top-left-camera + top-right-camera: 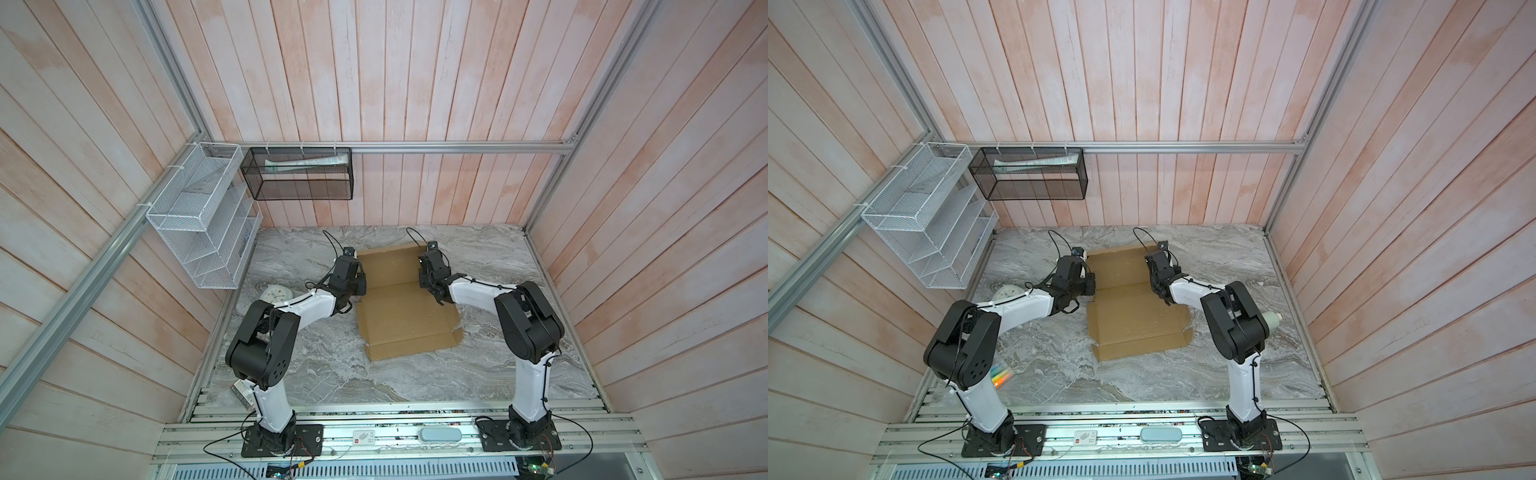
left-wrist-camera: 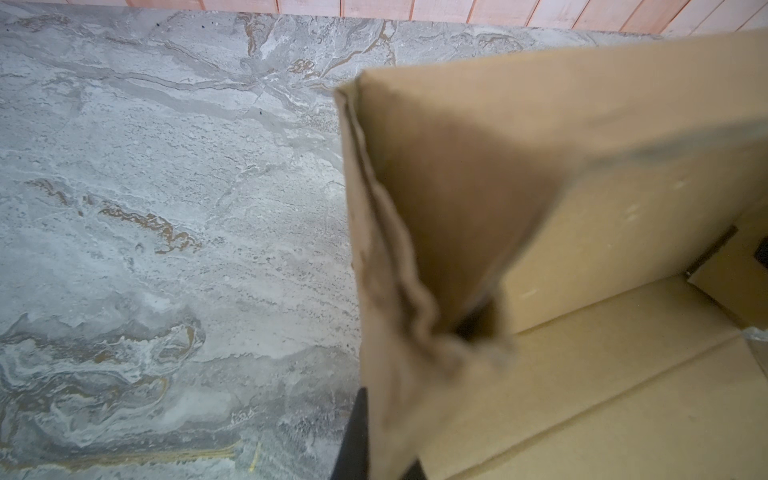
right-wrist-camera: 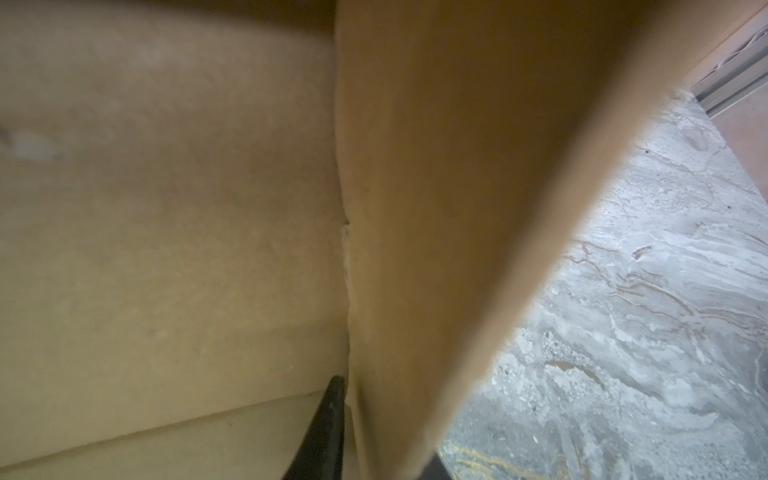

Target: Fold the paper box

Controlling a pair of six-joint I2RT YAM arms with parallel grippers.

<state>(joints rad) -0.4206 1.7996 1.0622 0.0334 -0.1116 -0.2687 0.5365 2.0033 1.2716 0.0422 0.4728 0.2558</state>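
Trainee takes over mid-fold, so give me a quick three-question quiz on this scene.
1. True or false: the paper box is fully closed.
2. What sits between the left fingers? A) a raised box flap B) a cup C) nothing
3. At which end of the box do the left and right fingers work?
Key: 1 false, its near panel lies flat and open. 2 A. 3 the far end, nearer the back wall.

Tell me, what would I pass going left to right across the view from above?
White wire-mesh rack → round white clock → left gripper → brown corrugated cardboard paper box → right gripper.
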